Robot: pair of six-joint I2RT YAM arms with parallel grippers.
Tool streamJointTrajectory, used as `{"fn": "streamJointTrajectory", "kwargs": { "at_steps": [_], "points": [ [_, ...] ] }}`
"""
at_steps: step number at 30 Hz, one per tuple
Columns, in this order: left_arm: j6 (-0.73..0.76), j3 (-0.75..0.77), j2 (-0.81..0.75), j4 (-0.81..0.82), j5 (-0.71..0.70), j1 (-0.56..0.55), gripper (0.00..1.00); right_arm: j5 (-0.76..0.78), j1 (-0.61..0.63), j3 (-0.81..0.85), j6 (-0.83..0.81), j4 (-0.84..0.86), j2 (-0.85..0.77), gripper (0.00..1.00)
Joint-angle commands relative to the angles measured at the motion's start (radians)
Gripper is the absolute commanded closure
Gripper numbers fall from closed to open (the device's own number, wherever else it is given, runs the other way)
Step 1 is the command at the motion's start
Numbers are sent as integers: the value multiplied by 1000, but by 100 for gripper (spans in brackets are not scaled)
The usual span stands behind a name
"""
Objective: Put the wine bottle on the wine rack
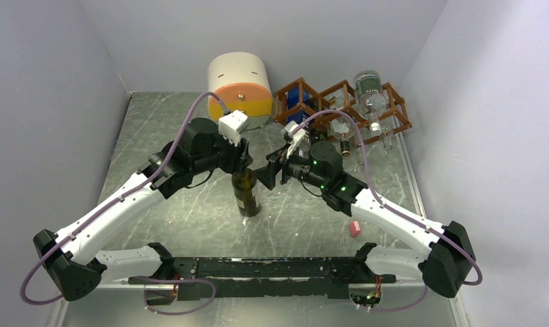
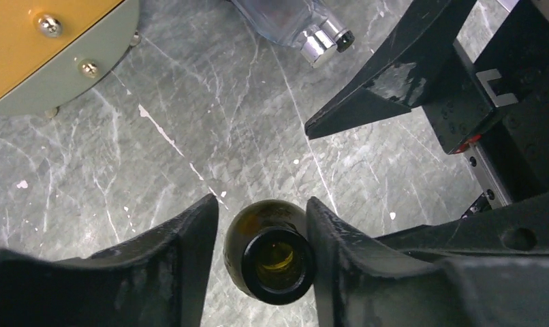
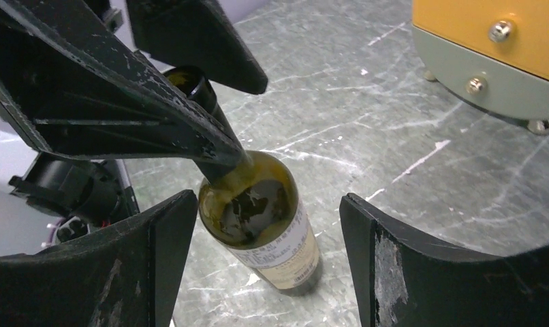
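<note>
Top external, grey marbled table [image 1: 156, 116], pale walls [image 1: 54, 68], wine bottle [image 1: 246, 194] upright

Wine bottle [image 3: 258, 211] is showing glossy green glass, paper label; table [image 2: 190, 102] is looking scuffed, marbled; wine rack [image 1: 324, 93], wooden.

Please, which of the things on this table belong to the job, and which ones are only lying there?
For the job: green wine bottle; wooden wine rack.
Only lying about: cream-and-orange cabinet; clear bottles at the rack; small pink piece.
</note>
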Motion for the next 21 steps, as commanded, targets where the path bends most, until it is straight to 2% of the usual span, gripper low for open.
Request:
{"fn": "streamJointTrajectory", "kwargs": {
  "at_steps": [1,4,7,12,19,21],
  "points": [
    [12,31,-38,43,16,-9,42,-98,9,-23,-48,90,7,19],
    [0,21,-85,86,41,-10,34,-100,12,-19,-60,89,23,19],
    [-22,15,-125,124,40,-10,33,-109,19,-6,-65,94,42,19],
    [-44,0,-191,169,-68,-10,32,-136,42,57,-100,67,104,20],
    [-59,-99,-281,240,-202,-9,32,-52,74,129,-133,59,169,31],
    [-69,-125,-301,251,-228,-9,31,-45,78,135,-142,72,175,39]
  ]
}}
